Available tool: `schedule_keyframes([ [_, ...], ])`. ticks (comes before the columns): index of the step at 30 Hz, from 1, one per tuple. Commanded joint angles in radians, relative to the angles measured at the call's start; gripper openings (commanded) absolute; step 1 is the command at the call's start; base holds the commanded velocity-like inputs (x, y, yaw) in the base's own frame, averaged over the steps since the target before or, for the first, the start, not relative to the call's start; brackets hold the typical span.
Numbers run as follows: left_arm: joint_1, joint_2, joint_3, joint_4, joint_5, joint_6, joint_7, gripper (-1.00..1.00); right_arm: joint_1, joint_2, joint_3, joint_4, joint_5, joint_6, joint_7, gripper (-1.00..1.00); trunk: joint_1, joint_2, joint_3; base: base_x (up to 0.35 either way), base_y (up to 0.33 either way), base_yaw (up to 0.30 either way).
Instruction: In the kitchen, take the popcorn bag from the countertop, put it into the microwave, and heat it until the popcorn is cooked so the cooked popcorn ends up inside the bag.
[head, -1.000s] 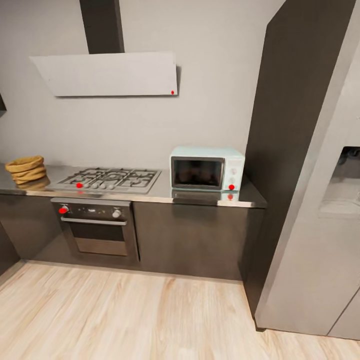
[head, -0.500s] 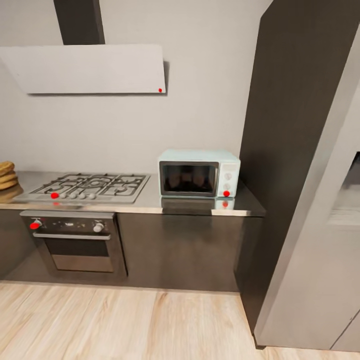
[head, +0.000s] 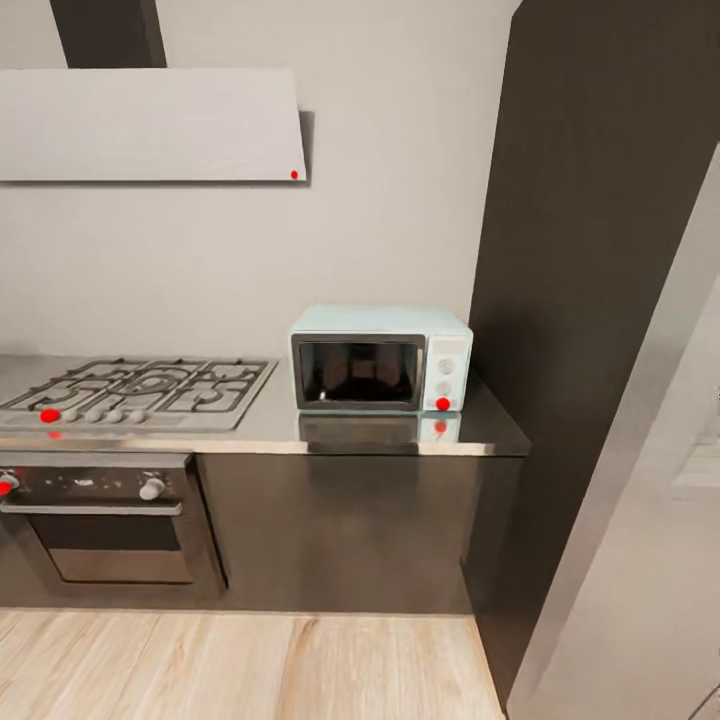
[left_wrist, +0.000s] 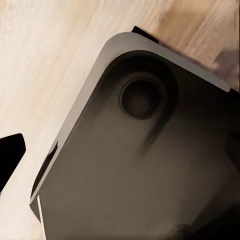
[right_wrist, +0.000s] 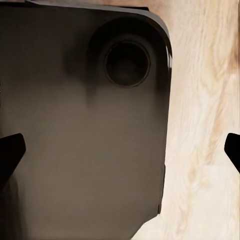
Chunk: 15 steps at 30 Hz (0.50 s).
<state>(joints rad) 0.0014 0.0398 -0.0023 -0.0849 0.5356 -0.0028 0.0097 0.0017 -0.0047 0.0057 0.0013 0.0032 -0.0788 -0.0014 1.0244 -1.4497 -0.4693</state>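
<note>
Microwave at frame centre, door closed, standing on the countertop just right of the gas hob. Oven at lower left, white hood upper left, tall dark cabinet at right. Right gripper fingertips wide apart over the robot's dark base; cannot tell for the left.

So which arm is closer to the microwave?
Can't tell. Both wrist cameras look down at the robot's dark base and the wood floor, so both arms seem low, while the microwave sits up on the counter.
</note>
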Motion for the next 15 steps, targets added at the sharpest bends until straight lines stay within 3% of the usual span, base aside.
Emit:
schedule_keyframes([
  [1,0.0,0.0,0.0,-0.001,0.003,0.0,0.001,1.0,0.0,0.0,0.001,0.0,0.001,-0.004,0.0,1.0,0.001,0.0,-0.001,0.32,-0.001,-0.243],
  [9,0.0,0.0,0.001,-0.001,0.004,0.0,0.001,1.0,0.0,-0.008,0.004,0.0,0.003,-0.001,0.001,1.0,0.001,0.0,-0.001,0.319,0.0,-0.062],
  [15,0.0,0.0,0.003,-0.002,0.002,-0.002,0.0,1.0,0.0,-0.005,0.004,0.0,0.004,0.005,0.005,1.0,0.001,0.0,-0.001,0.053,0.0,0.0],
])
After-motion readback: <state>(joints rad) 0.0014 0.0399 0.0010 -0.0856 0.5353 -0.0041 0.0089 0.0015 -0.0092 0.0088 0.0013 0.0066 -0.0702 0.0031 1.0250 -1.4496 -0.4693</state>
